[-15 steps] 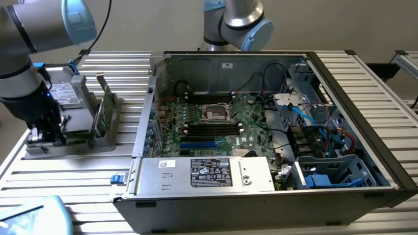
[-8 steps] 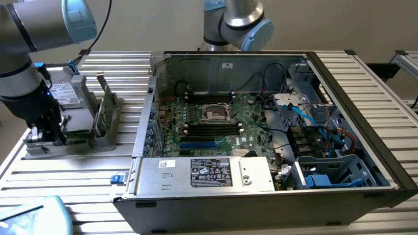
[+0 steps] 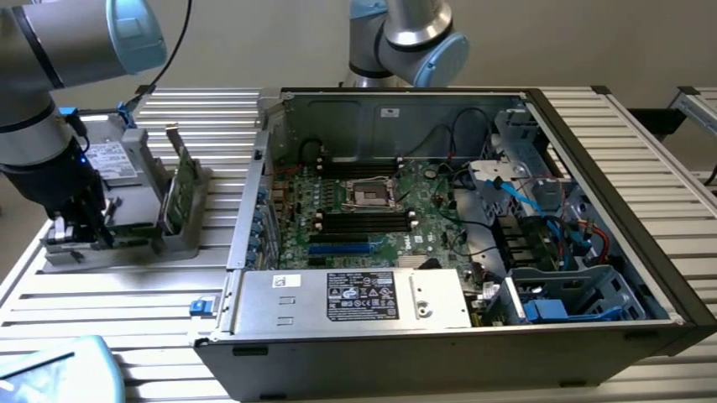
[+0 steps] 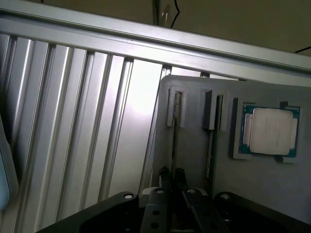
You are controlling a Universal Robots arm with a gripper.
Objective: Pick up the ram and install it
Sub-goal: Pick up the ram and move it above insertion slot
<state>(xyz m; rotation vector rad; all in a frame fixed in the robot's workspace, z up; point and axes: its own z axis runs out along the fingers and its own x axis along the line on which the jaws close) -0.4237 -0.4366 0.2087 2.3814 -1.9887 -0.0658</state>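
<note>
Ribbed metal table [image 3: 123, 294], exterior view's left: grey holder [image 4: 194, 155] bearing a processor [image 4: 270, 132]; my tool [image 4: 172, 174] clenched on the ram [image 4: 174, 145], which stands edge-up in its slot.

Exterior view: even, diffuse light from above, fairly bright. Soft sheen along the ribbed counter [image 3: 112, 290]. Inside of the computer case [image 3: 370, 113] darker, shadow pooled under its walls. Wrist view: dimmer, greyish. One white glare patch on the counter slats. Holder block [image 4: 194, 155] in flat shade. Gripper [image 4: 171, 175] nearly black.
</note>
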